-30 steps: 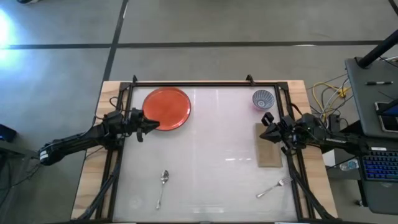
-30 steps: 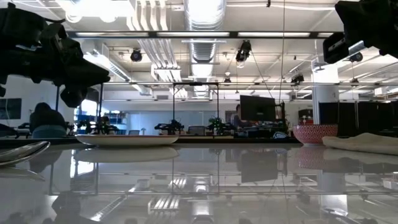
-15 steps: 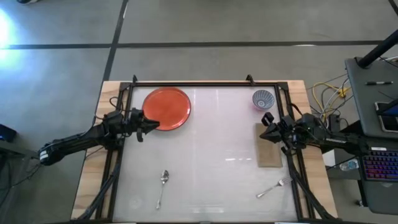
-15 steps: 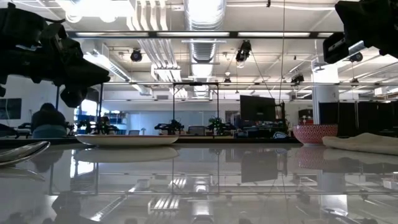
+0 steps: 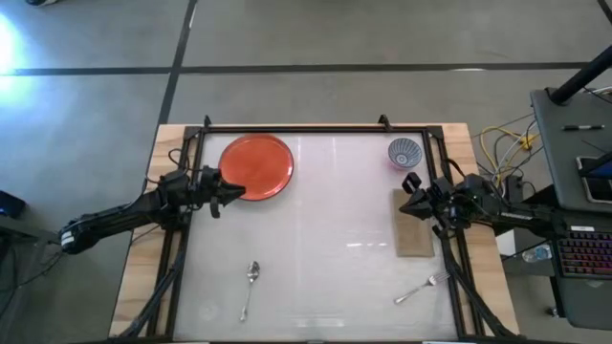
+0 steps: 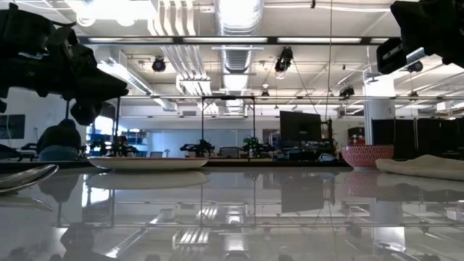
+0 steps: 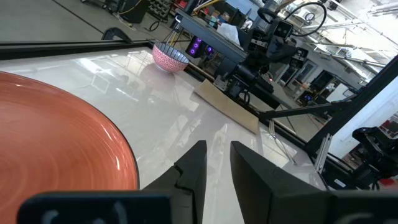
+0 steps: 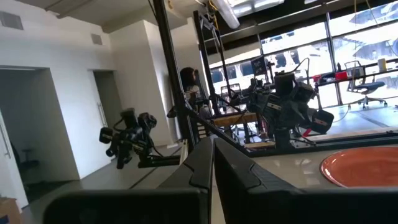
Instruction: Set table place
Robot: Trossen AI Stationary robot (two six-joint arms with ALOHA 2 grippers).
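The white table (image 5: 325, 205) bears an orange plate (image 5: 256, 167) at the far left, a patterned bowl (image 5: 404, 152) at the far right, a tan napkin (image 5: 413, 227) at the right, a spoon (image 5: 251, 285) and a fork (image 5: 421, 287) near the front edge. My left gripper (image 5: 228, 192) hovers over the plate's near left rim (image 7: 93, 143), well above the table in the low view (image 6: 80, 69), its fingers a narrow gap apart and empty. My right gripper (image 5: 409, 198) hovers over the napkin's far end, shut and empty.
A black frame (image 5: 316, 127) runs around the tabletop. A grey desk with a keyboard (image 5: 583, 253) and cables stands past the right edge. Bare white tabletop lies in the middle between plate and napkin. A person (image 6: 58, 139) sits far behind the table.
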